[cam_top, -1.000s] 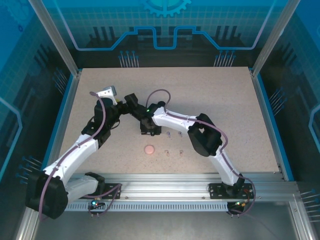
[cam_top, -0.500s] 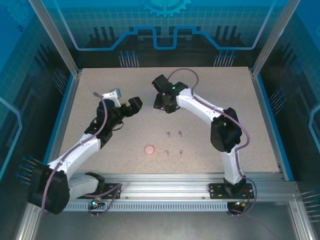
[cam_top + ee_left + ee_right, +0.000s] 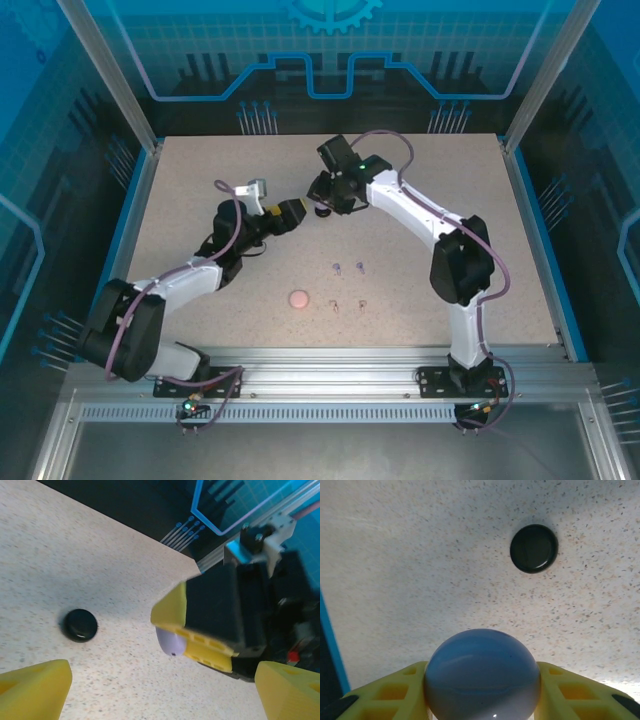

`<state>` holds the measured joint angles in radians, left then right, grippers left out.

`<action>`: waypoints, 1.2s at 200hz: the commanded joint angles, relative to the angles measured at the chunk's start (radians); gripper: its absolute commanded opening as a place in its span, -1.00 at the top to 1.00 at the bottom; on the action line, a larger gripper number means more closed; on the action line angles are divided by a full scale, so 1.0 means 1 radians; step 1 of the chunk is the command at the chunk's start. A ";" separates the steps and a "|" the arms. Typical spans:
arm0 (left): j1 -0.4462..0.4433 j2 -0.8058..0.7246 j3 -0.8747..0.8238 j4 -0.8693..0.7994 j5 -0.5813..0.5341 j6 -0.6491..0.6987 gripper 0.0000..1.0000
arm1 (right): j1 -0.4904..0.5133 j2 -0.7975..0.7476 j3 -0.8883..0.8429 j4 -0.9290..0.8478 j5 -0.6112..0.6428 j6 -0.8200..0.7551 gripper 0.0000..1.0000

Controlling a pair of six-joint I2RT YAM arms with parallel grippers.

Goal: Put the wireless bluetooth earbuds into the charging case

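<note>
step: right gripper (image 3: 322, 198) clenched on closed lavender charging case (image 3: 482, 672).
left gripper (image 3: 298, 212): spread, empty, close by.
where: lavender earbuds (image 3: 338, 267) on table (image 3: 450, 180), close together.
next: likely left steadies case, opens lid.

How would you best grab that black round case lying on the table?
Take the black case by its rim, at two opposite points, coming straight down from above. It lies flat on the table like a low puck, so only the curved edge offers a hold, and being round, any angle should work. The open left tool looks free to do it.
</note>
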<state>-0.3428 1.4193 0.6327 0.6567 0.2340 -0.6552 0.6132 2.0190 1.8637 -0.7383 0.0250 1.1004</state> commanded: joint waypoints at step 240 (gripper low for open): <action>-0.094 0.308 0.083 0.546 -0.014 -0.149 -0.27 | 0.020 -0.151 -0.067 0.057 -0.027 0.140 0.30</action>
<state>-0.4324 1.7206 0.6865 1.1511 0.2401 -0.8139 0.6151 1.8938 1.8004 -0.6930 0.0135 1.2312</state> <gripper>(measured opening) 0.652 0.451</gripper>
